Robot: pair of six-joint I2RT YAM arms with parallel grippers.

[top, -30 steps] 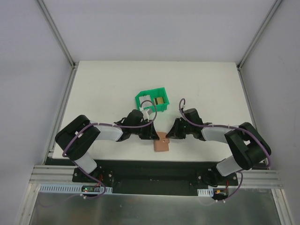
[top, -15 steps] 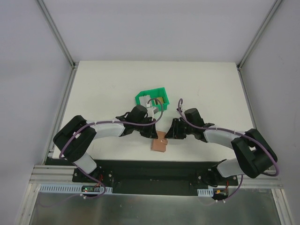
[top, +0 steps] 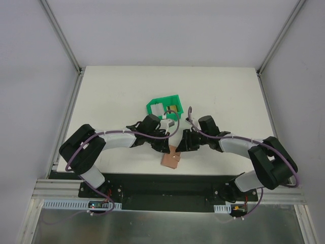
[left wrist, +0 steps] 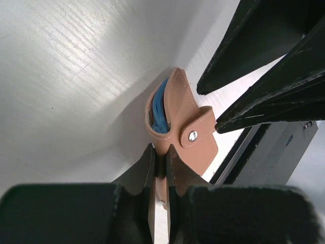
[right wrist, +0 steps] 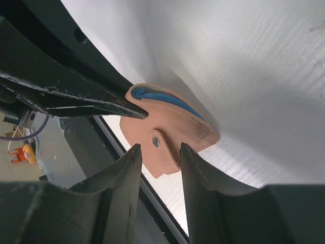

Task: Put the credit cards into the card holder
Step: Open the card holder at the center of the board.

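Near the table [top: 111, 86] edge, the left claw [left wrist: 159, 155] pinches the card holder [left wrist: 175, 117].

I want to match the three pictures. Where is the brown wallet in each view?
Top external: wallet low centre, at the table's near edge.
Left wrist: wallet centre, slightly right.
Right wrist: wallet centre.
Shared landmark: its metal snap, visible in both wrist views.

Tan-brown leather bifold card holder [top: 171, 159]: near the table's front edge, centre, one edge pinched in the left gripper [left wrist: 159, 150]. Leaves bowed slightly apart, blue showing in the gap (card or lining, cannot tell). Snap tab with metal stud unfastened. Gold-olive flat card [top: 174, 109]: lying in the green plastic bin [top: 152, 108], well apart from the holder
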